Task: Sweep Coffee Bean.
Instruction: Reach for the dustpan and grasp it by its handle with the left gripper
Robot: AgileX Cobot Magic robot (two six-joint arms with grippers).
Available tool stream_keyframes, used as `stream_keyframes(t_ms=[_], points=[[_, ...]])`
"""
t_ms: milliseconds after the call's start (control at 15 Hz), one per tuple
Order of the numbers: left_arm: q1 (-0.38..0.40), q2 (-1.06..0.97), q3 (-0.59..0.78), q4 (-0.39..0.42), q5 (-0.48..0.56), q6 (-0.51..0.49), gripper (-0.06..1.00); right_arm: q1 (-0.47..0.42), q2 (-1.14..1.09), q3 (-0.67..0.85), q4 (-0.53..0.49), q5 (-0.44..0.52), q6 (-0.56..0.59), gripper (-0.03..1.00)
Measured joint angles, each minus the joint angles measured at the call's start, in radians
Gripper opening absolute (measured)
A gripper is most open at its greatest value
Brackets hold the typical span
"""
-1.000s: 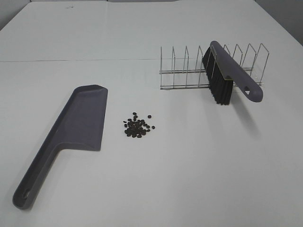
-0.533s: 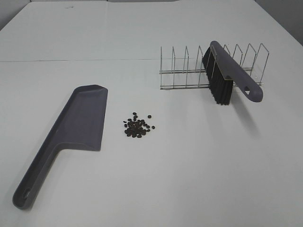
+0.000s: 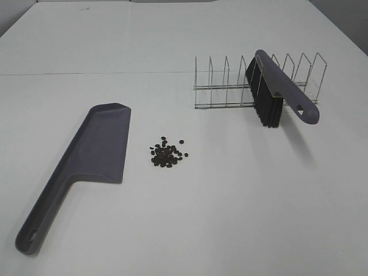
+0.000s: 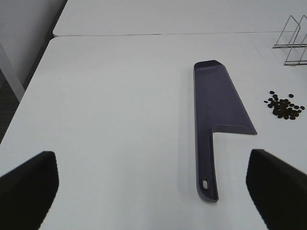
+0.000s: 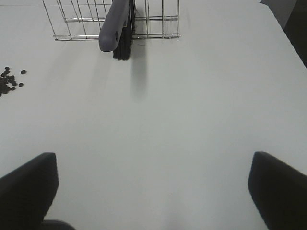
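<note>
A small pile of dark coffee beans (image 3: 166,153) lies on the white table, right of a grey-purple dustpan (image 3: 95,150) that lies flat with its handle toward the front left. A grey-purple brush (image 3: 278,87) with black bristles leans in a wire rack (image 3: 230,86) at the back right. The left wrist view shows the dustpan (image 4: 218,108) and the beans (image 4: 284,105) ahead of my open left gripper (image 4: 152,184). The right wrist view shows the brush (image 5: 117,24) and a few beans (image 5: 8,82) ahead of my open right gripper (image 5: 152,184). Neither gripper shows in the high view.
A seam between two tabletops (image 3: 92,73) runs across the back. The table's left edge (image 4: 33,72) shows in the left wrist view, its right edge (image 5: 283,33) in the right wrist view.
</note>
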Motion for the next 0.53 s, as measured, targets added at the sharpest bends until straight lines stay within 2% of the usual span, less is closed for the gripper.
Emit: stream_keyframes(t_ms=[400, 533], points=[[0.0, 0.004, 0.0, 0.023, 0.0, 0.0, 0.99, 0.0, 0.0, 0.0, 0.0, 0.0, 0.0, 0.99], [0.0, 0.063, -0.008, 0.023, 0.015, 0.0, 0.99, 0.0, 0.0, 0.0, 0.0, 0.0, 0.0, 0.99]])
